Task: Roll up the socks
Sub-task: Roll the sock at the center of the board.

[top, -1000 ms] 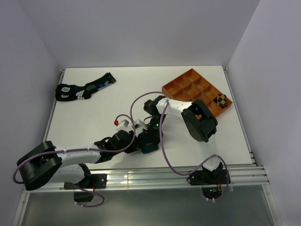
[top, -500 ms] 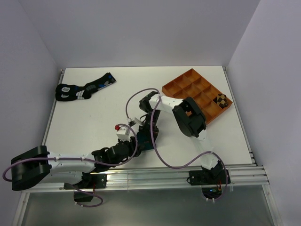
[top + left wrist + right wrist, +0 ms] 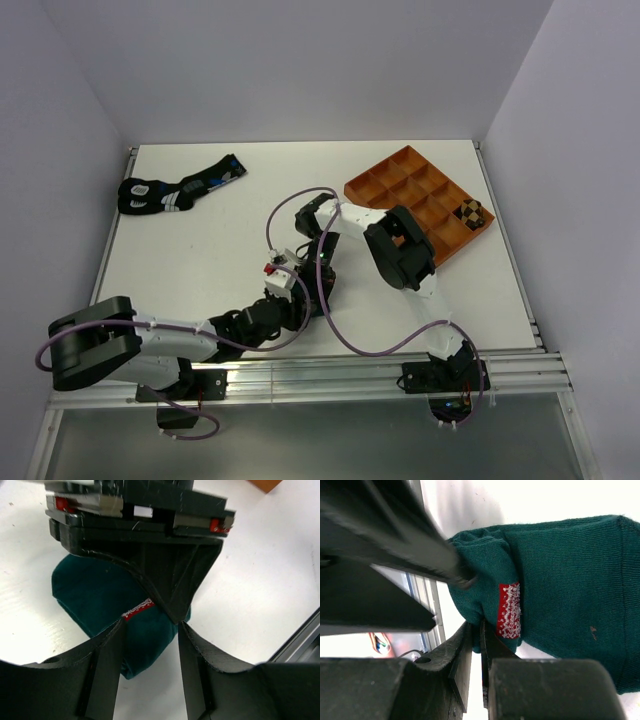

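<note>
The teal sock (image 3: 95, 597) lies on the white table (image 3: 260, 580), near the front middle. It is soft and dark green-blue (bunched at one end), with a small red-and-white patch (image 3: 509, 611). The right gripper (image 3: 476, 630) is almost shut, pinching the sock's edge. The left gripper (image 3: 151, 630) is half open around the sock's end and holds nothing.

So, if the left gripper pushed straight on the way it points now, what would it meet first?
The teal sock, which lies between the open fingers of the left gripper. Just beyond it is the right gripper, pinching that sock. Depth is hard to judge.
</note>
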